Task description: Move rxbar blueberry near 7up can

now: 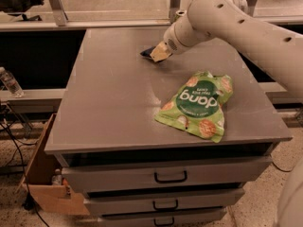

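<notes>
My gripper (158, 54) hangs over the far middle of the grey table top (109, 103), at the end of the big white arm coming in from the right. It is shut on the rxbar blueberry (147, 53), a small dark navy bar that sticks out to the left of the tan fingertips (161, 52), just above the surface. The 7up can (178, 15) stands at the table's far edge, just behind the arm. Only its top and a little green show; the rest is hidden by the arm.
A large green "dang" chip bag (196, 103) lies on the right front part of the table. Drawers (170, 176) are below the top. A clear plastic bottle (9, 82) stands on a ledge at left. A cardboard box (45, 186) sits on the floor at left.
</notes>
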Controlling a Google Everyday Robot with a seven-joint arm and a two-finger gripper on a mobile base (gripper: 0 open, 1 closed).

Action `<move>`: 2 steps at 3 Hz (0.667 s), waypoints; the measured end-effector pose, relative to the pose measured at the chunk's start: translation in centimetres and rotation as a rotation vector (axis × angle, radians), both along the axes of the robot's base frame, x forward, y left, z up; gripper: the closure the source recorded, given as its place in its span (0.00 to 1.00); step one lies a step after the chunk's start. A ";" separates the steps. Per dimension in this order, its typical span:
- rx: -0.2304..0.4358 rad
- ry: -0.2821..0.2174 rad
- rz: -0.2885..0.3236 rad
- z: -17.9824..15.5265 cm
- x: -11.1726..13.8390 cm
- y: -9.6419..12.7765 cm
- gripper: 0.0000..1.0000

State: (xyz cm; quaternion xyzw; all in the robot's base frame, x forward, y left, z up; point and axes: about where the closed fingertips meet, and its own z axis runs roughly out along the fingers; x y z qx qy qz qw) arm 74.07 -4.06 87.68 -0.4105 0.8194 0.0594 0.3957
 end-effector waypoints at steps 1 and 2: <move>-0.001 -0.002 -0.012 -1.0 1.8 -1.4 1.00; -0.007 -0.016 -0.027 -1.4 3.3 -3.0 1.00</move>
